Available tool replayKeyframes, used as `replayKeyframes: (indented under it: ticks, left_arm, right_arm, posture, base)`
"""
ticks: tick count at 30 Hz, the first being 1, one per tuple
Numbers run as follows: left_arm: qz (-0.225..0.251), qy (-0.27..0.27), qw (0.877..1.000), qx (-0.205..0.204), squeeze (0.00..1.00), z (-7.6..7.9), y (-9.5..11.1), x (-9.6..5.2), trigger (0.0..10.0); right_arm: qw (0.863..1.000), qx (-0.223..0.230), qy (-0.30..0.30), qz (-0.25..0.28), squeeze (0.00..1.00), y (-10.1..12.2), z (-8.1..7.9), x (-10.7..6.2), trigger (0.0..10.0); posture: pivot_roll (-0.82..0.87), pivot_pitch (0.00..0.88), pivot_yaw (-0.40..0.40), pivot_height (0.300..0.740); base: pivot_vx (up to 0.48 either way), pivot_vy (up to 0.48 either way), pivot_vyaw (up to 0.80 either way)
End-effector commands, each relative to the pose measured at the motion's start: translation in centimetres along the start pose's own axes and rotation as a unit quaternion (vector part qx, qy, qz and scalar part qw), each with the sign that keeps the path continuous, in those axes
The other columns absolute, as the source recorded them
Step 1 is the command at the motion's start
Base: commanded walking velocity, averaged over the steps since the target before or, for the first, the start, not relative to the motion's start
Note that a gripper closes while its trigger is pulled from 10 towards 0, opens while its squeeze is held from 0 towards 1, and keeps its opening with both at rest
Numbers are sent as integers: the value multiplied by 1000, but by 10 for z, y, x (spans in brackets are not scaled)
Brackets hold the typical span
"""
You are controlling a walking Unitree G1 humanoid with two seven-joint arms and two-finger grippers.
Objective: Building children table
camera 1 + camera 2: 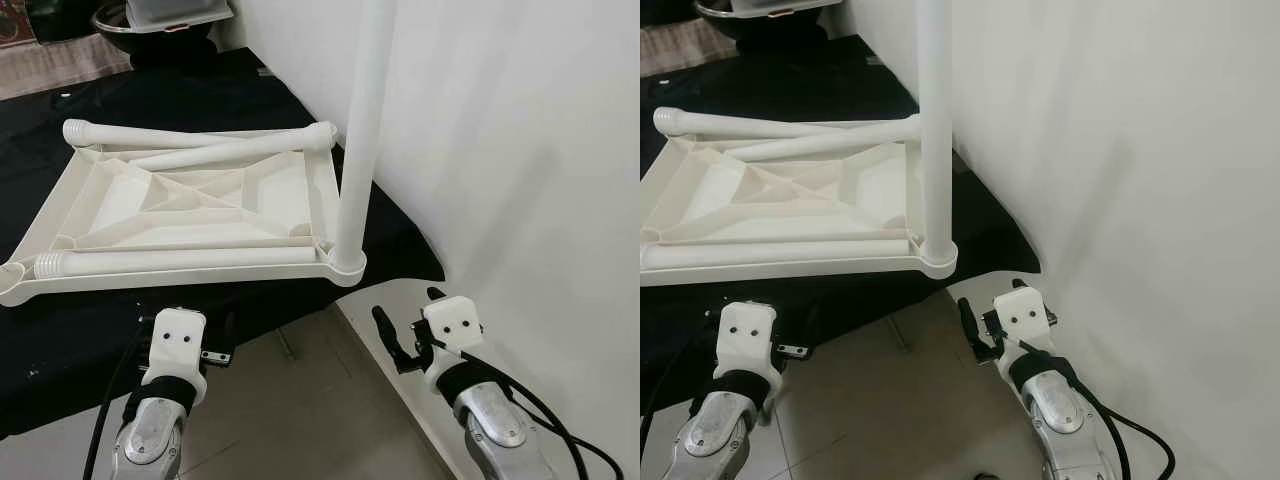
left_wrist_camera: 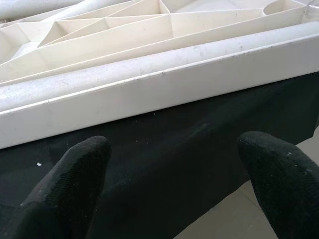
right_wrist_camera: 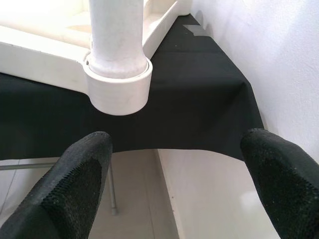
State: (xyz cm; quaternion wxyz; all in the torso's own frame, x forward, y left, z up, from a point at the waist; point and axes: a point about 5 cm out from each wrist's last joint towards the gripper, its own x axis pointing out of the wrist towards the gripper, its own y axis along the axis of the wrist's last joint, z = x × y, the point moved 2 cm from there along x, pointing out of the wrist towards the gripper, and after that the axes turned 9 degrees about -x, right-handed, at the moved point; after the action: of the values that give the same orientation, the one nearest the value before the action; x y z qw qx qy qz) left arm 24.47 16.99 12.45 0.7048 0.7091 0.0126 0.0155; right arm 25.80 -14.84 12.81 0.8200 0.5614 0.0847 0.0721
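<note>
Left eye view: nearest, the left tool (image 1: 222,338) and right tool (image 1: 408,330) hover spread wide and empty at the near edge of the black-draped tabletop (image 1: 80,340). Beyond them lies the upturned white table panel (image 1: 180,200), probably light, stiff, slippery plastic. One leg (image 1: 355,150) stands socketed ahead of the right tool; loose legs (image 1: 180,262) suit mid-shaft grasps.

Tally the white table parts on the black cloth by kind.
Upside-down white plastic tabletop: 1
White plastic leg standing upright in a corner socket: 1
White plastic legs lying loose on the tabletop: 3
Total: 5
</note>
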Motion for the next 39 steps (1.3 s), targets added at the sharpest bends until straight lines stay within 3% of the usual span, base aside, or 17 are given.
replayKeyframes:
  ticks: [1, 39]
  left_arm:
    - [-19, -3, 1000, 12, 0, -4, -7, 2, 10000]
    - [-45, -20, 999, 12, 0, -8, -16, 15, 10000]
  right_arm:
    - [1000, 16, 4, -4, 0, -3, -5, 2, 10000]
    - [1000, 29, 4, -6, 0, -6, -11, 9, 10000]
  posture:
    - [-58, 155, 12, 740]
    - [-82, 106, 76, 740]
  base:
    - [0, 0, 0]
    - [0, 0, 0]
